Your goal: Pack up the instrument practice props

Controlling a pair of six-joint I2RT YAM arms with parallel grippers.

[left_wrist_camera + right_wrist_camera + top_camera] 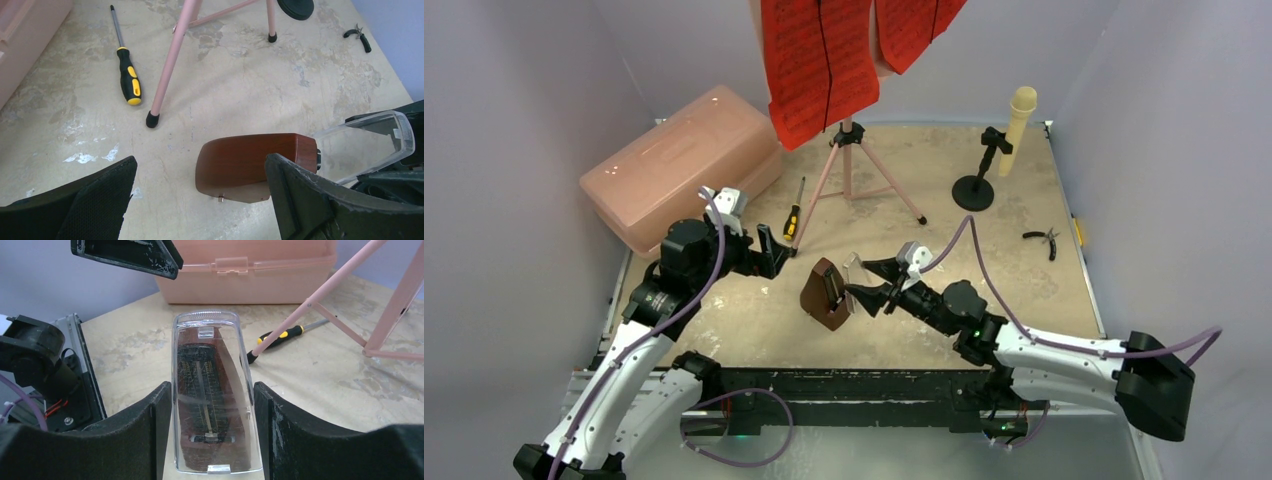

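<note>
The brown pyramid metronome stands upright on the table near the front centre. My right gripper is shut on its clear front cover, held just in front of the metronome's face. The cover also shows in the left wrist view, beside the brown body. My left gripper is open and empty, just left of the metronome. The pink tripod music stand stands at the back with the red sheet-music pages on it. The cream microphone stands upright in a black holder at the back right.
A translucent pink lidded box sits at the back left. A yellow-and-black screwdriver lies beside the stand's left leg. Black pliers lie at the right. The microphone holder's round base rests right of the tripod.
</note>
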